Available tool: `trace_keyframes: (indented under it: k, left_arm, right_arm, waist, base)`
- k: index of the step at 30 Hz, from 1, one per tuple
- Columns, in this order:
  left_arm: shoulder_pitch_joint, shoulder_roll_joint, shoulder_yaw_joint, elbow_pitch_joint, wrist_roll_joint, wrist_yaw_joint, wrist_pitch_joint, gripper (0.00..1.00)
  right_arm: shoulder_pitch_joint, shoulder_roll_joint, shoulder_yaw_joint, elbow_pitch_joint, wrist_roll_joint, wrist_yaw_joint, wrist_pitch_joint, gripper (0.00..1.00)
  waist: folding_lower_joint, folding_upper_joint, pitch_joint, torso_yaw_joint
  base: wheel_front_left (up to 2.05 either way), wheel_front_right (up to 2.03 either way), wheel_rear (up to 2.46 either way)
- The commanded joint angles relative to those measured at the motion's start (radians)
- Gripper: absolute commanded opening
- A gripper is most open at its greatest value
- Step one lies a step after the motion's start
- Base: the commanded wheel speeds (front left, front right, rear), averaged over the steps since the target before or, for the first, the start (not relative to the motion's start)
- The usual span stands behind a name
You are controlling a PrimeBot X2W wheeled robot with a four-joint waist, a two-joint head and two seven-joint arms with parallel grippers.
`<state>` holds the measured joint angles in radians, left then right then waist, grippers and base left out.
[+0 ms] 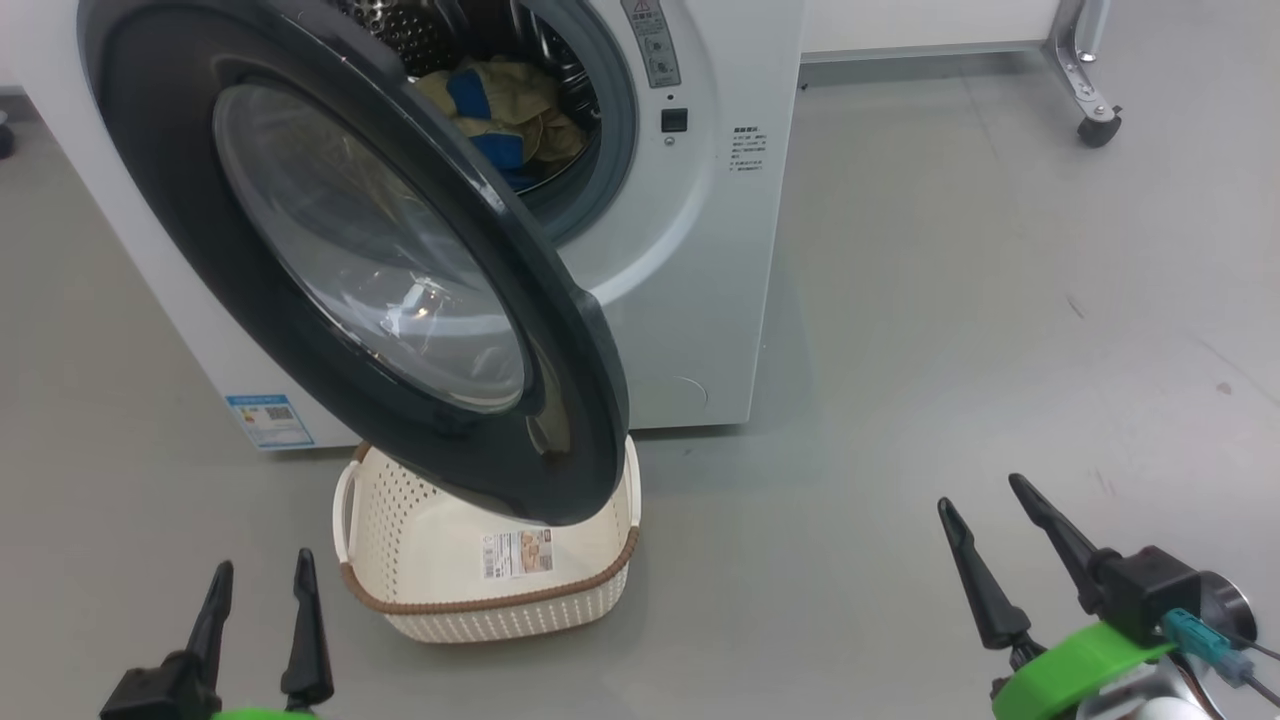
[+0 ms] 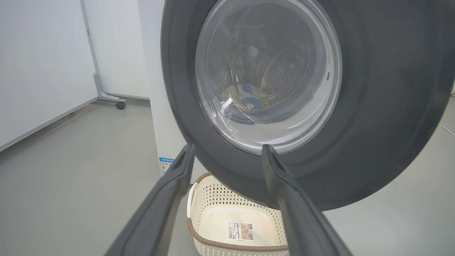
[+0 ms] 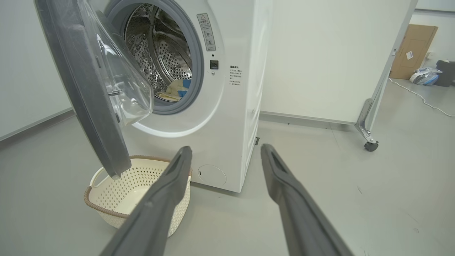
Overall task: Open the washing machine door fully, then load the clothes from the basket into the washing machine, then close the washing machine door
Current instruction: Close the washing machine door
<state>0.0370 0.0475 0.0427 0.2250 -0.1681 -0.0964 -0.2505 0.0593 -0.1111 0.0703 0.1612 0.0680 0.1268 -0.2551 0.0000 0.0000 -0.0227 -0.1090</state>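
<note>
Nearest, left gripper (image 1: 264,560) at seven o'clock, right gripper (image 1: 980,492) at four — both spread wide, empty. Then the basket (image 1: 480,605), far rim hidden under the half-open washing machine door (image 1: 370,250). Beyond, at twelve — clothes (image 1: 510,115) in the washing machine (image 1: 690,250) drum, partly screened.

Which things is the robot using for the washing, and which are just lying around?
For the job: washing machine, its open door, clothes in the drum, empty basket.

Just lying about: wheeled frame leg, cardboard box, plastic bag.
</note>
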Motion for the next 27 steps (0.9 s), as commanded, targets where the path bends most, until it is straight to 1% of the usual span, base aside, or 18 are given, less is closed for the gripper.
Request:
trace_keyframes:
  k: [1,4,10,11,12,13,14,21,27]
  left_arm:
    - [-0.019,0.004,0.043,-0.039,0.007,-0.001,-0.011,1.0]
    - [-0.005,0.003,0.044,-0.046,0.003,-0.003,-0.011,1.0]
    - [0.003,0.003,0.035,-0.059,-0.013,0.01,-0.011,1.0]
    - [0.004,0.003,0.034,-0.059,-0.015,0.011,-0.011,1.0]
    - [0.005,0.003,0.033,-0.061,-0.017,0.013,-0.011,1.0]
    - [0.006,0.003,0.031,-0.062,-0.019,0.015,-0.011,1.0]
    - [0.007,0.003,0.031,-0.064,-0.021,0.017,-0.011,1.0]
    - [0.013,0.003,0.029,-0.072,-0.025,0.024,-0.011,1.0]
    - [0.017,0.003,0.026,-0.076,-0.032,0.03,-0.011,1.0]
  right_arm:
    - [-0.019,-0.019,0.011,-0.033,-0.011,0.004,-0.007,1.0]
    - [-0.013,-0.018,0.004,-0.033,-0.014,0.004,-0.007,1.0]
    - [-0.007,-0.007,-0.007,-0.027,-0.019,0.004,-0.007,1.0]
    - [-0.008,-0.007,-0.007,-0.025,-0.019,0.004,-0.007,0.98]
    - [-0.009,-0.006,-0.01,-0.024,-0.021,0.004,-0.007,0.57]
    - [-0.01,-0.005,-0.012,-0.024,-0.022,0.004,-0.007,0.21]
    - [-0.01,-0.003,-0.014,-0.024,-0.024,0.004,-0.007,0.0]
    - [-0.02,0.003,-0.031,-0.007,-0.026,0.004,-0.007,0.0]
    - [-0.064,0.009,-0.018,-0.017,-0.022,0.004,-0.007,0.0]
  waist:
    - [0.0,0.0,-0.002,-0.001]
    - [0.0,0.0,-0.005,0.0]
    - [0.0,0.0,-0.004,0.001]
    - [0.0,0.0,-0.004,0.001]
    - [0.0,0.0,-0.004,0.001]
    - [0.0,0.0,-0.004,0.001]
    - [0.0,0.0,-0.005,0.001]
    - [0.0,0.0,-0.007,0.004]
    - [0.0,0.0,-0.006,0.005]
  base:
    - [0.0,0.0,0.0]
    - [0.0,0.0,0.0]
    - [0.0,0.0,0.0]
    - [0.0,0.0,0.0]
    - [0.0,0.0,0.0]
    - [0.0,0.0,0.0]
    - [0.0,0.0,0.0]
    - [0.0,0.0,0.0]
    - [0.0,0.0,0.0]
